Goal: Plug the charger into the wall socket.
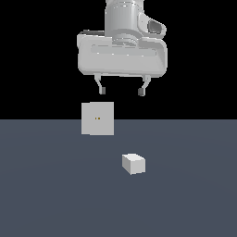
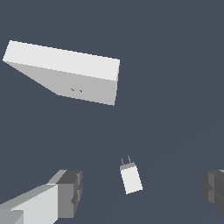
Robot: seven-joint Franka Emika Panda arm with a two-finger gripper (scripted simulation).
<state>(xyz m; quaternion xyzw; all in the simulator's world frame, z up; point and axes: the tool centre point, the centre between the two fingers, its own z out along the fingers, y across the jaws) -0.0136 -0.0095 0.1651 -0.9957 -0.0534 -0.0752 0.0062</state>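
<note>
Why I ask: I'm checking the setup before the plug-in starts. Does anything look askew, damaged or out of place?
Nothing stands out. The charger sits flat on the floor, apart from the upright wall socket, its two prongs visible in the wrist view. The gripper hangs open above both, touching neither.

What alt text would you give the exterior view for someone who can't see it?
An open end effector hangs above a dark floor, holding nothing. Below it, a small white charger lies apart from the upright white wall socket.
</note>
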